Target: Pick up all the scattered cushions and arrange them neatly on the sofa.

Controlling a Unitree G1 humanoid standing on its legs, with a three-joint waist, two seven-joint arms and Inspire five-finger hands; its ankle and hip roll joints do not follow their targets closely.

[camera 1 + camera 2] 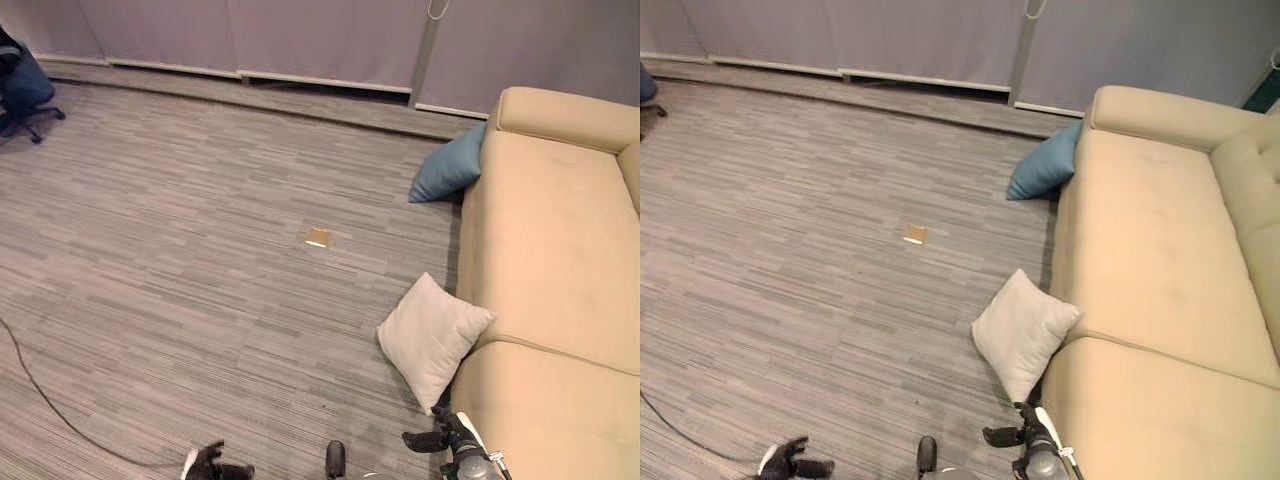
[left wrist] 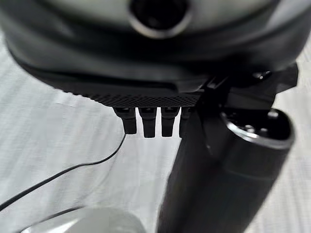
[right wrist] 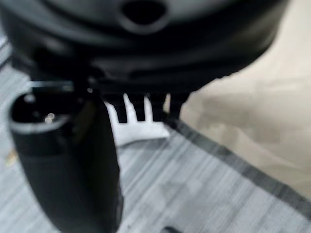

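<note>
Fingers on both hands hang straight and relaxed, holding nothing: left hand [image 1: 215, 464] and right hand [image 1: 447, 440] sit low at the near edge of the eye views. The wrist views show each hand's fingers [image 2: 146, 124] as a loose row, the left's over bare floor [image 1: 180, 280], the right's with the white cushion behind them.

Two cushions are down. White cushion [image 1: 430, 338] leans on the sofa [image 1: 550, 230] front, standing on its corner, just ahead of my right hand but not touching it. Blue cushion [image 1: 448, 166] is farther off, propped against the sofa's far arm, well apart from both hands.

I judge both light, soft and squashy, not fragile, with fabric that shouldn't slip. A pinch on a corner would let them flop; I'd rather grab the white one across its upper edge or clamp it between both hands. It's nearest, so I'd take it first, right hand leading.
</note>
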